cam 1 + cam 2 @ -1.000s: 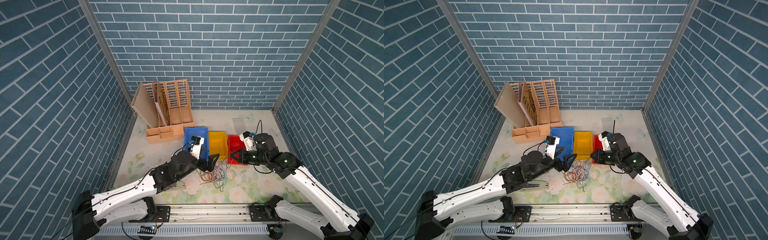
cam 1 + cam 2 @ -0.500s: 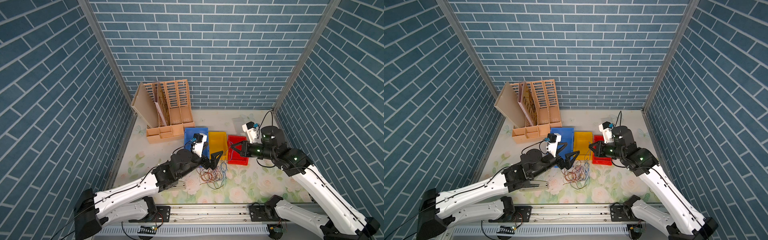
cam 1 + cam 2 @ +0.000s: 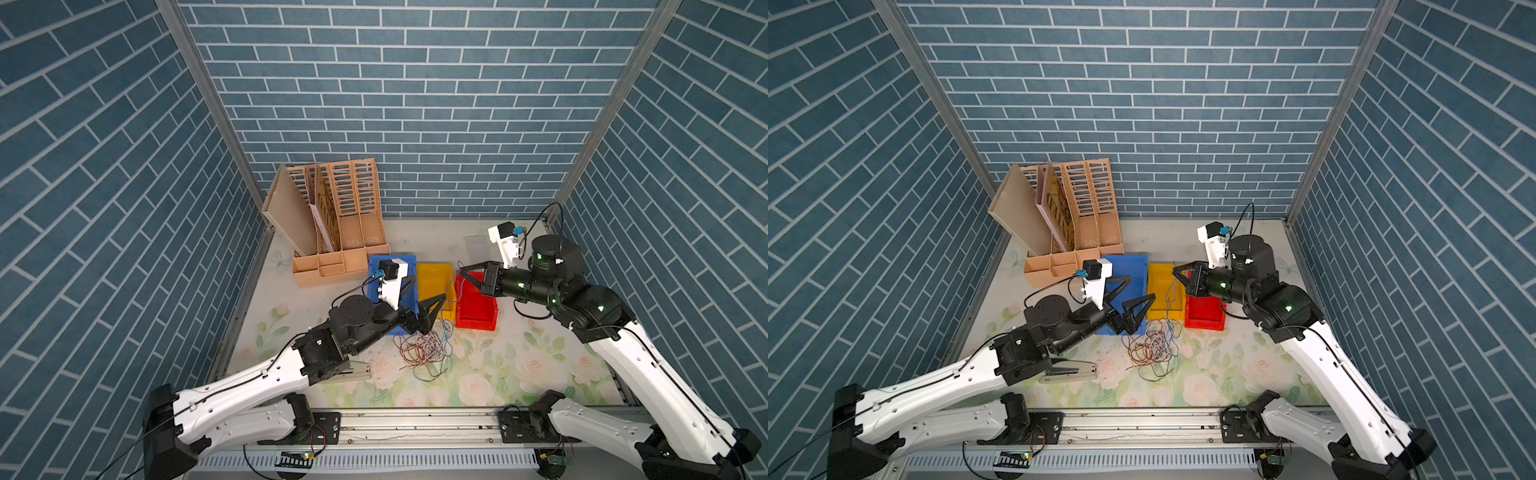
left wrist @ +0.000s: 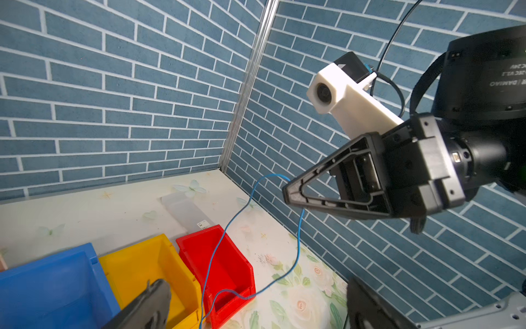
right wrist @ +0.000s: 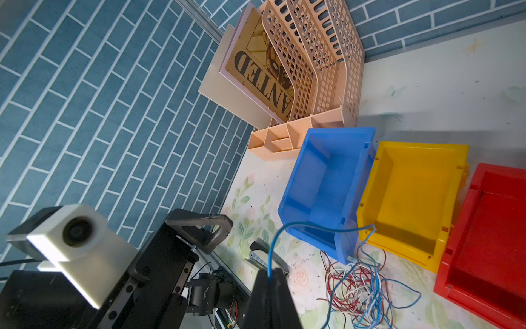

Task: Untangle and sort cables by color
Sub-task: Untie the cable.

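The cables (image 3: 424,349) (image 3: 1152,345) lie in a tangle of blue, whitish and red-brown wire on the floral mat, in front of the blue bin (image 3: 399,259), yellow bin (image 3: 434,274) and red bin (image 3: 476,311). My right gripper (image 3: 459,272) (image 5: 269,273) hangs above the red bin, shut on one blue cable (image 3: 1169,299) (image 5: 273,245). That cable (image 4: 227,228) loops down over the yellow bin's front edge into the tangle (image 5: 358,284). My left gripper (image 3: 430,291) (image 4: 256,282) is open over the fronts of the blue and yellow bins, holding nothing.
A peach file organizer (image 3: 332,224) with a board and a poster in it stands at the back left. A stapler (image 3: 353,370) lies under my left forearm. A clear plastic box (image 3: 473,245) sits behind the red bin. Brick-patterned walls close in three sides.
My right gripper has risen and drawn back from the tangle, lifting the blue cable with it. The left gripper has moved up, still open.
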Tool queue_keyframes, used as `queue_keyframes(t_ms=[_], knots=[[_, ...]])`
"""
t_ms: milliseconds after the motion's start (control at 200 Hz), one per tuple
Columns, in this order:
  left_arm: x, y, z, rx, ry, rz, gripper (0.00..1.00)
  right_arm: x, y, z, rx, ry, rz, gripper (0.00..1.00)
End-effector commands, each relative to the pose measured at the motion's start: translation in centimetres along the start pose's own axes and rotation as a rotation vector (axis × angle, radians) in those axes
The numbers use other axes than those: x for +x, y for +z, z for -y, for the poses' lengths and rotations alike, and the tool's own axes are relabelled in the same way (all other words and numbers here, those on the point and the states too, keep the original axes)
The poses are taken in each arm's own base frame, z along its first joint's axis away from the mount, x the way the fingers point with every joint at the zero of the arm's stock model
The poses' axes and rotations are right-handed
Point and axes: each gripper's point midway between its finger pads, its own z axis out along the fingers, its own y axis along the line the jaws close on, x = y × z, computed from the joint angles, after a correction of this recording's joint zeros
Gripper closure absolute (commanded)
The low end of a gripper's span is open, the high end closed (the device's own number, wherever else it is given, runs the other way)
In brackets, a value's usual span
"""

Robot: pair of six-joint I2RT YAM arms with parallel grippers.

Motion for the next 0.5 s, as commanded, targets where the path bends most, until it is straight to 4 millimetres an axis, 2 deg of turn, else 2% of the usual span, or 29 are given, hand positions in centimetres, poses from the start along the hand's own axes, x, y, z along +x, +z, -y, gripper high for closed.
queue_keyframes(t_ms=[0, 295, 495], knots=[[-0.6, -1.0, 0.1, 0.004, -0.029, 0.031, 0.01, -2.1, -0.3, -1.7, -0.063, -0.041, 0.094, 1.0], [-1.8, -1.5, 0.8, 0.016, 0.131, 0.028, 0.0, -6.3, -2.1, -5.4, -0.139, -0.048, 0.212, 1.0], [-2.4, -1.6, -0.1, -0.046, 0.2, 0.042, 0.0, -8.7, -4.1, -8.5, -0.2, -0.075, 0.277, 1.0]])
